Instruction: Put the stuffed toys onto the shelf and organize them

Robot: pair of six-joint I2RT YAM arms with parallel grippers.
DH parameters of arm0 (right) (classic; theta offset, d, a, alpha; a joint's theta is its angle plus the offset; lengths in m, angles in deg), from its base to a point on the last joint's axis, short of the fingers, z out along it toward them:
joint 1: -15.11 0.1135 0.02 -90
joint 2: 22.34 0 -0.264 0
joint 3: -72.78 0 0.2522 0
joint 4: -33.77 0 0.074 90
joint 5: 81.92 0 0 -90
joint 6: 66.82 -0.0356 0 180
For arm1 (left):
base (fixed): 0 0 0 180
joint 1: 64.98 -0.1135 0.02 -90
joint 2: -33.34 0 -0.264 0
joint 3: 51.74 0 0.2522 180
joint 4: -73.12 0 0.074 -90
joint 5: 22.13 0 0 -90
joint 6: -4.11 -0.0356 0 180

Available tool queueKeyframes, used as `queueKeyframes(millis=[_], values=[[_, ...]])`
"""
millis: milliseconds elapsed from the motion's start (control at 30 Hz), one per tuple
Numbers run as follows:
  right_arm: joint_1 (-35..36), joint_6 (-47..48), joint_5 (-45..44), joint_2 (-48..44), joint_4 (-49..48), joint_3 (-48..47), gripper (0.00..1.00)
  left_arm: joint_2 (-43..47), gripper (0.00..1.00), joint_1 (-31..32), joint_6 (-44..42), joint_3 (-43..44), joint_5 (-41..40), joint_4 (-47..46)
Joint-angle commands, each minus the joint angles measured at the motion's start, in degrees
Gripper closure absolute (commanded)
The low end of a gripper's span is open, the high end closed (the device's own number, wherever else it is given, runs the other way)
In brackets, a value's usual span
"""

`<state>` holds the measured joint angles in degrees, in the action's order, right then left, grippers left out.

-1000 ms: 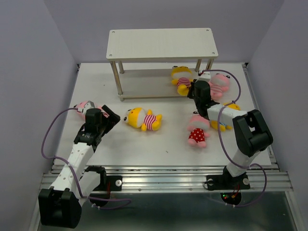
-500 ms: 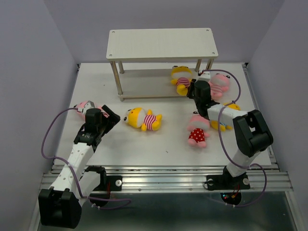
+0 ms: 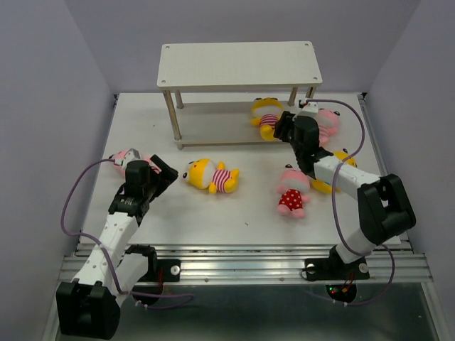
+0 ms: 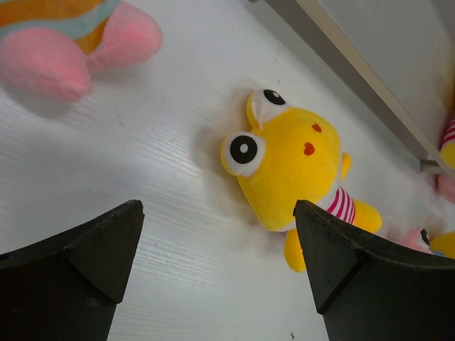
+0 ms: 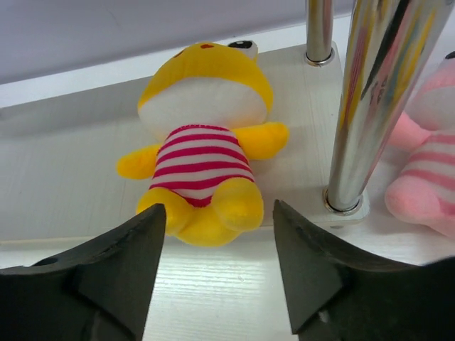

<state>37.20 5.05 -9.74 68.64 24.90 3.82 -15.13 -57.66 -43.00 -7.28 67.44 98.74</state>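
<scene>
While open (fingers [image 5: 92, 277] apart), right hand [image 5: 218, 209] near yellow toy [image 5: 202, 153] on shelf [image 5: 57, 163].

Bright, even, diffuse light from overhead. The top view is sharp all over with a faint purple cast. White counter [image 3: 213, 213] not blown out. Shelf [image 3: 238, 64] drops a soft shadow onto its lower board and the far counter. Left wrist view: yellow toy [image 4: 288, 167] crisp, soft shadow hugging it; left gripper [image 4: 217, 206] near-black, no detail. Right wrist view: right gripper [image 5: 218, 207] equally dark; shelf leg [image 5: 366, 106] shows streaky reflections; pink toy [image 5: 426, 170] at the right edge slightly soft.
</scene>
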Motion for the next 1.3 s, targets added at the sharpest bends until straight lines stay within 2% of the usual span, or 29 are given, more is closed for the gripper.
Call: queueKeyframes(millis=[0, 67, 167, 300, 367, 567, 667, 833, 1000, 1267], values=[[-0.5, -1.1, 2.2, -5.7, 1.4, 2.4, 0.29, 1.5, 0.01, 0.5, -0.9, -0.4, 2.3, -1.0], [-0.5, -1.3, 4.5, -8.0, 2.1, 4.6, 0.20, 1.7, 0.01, 0.5, -0.9, -0.2, 2.6, -0.7], [-0.5, -1.7, 7.3, -14.9, 4.5, 7.7, 0.00, 2.2, 0.01, 0.7, -0.7, -0.2, 3.8, -0.1], [1.1, -2.3, 7.6, -20.7, 10.0, 10.7, 0.00, 3.8, 0.01, 2.1, 1.5, -1.2, 6.2, -0.1], [2.1, -3.2, 7.9, -25.0, 12.7, 13.2, 0.00, 4.2, 0.01, 5.2, 3.9, -0.7, 6.8, 0.2], [2.9, -6.7, 2.9, -35.9, 22.5, 17.2, 0.00, 2.6, 0.01, 21.8, 14.1, 2.3, 2.3, 2.0], [2.9, -8.1, -1.1, -40.1, 28.1, 18.5, 0.00, -0.6, 0.01, 30.1, 19.0, 5.3, -3.9, 1.9], [2.9, -11.3, -7.5, -43.6, 34.4, 18.9, 0.00, -10.8, 0.01, 36.8, 22.7, 13.8, -7.3, 4.9], [2.9, -12.5, -12.0, -44.9, 38.8, 18.8, 0.00, -21.8, 0.01, 37.8, 24.6, 23.6, -13.3, 11.5], [2.9, -13.8, -18.4, -44.5, 40.2, 19.1, 0.00, -31.4, 0.02, 38.1, 23.8, 30.2, -12.8, 13.9]])
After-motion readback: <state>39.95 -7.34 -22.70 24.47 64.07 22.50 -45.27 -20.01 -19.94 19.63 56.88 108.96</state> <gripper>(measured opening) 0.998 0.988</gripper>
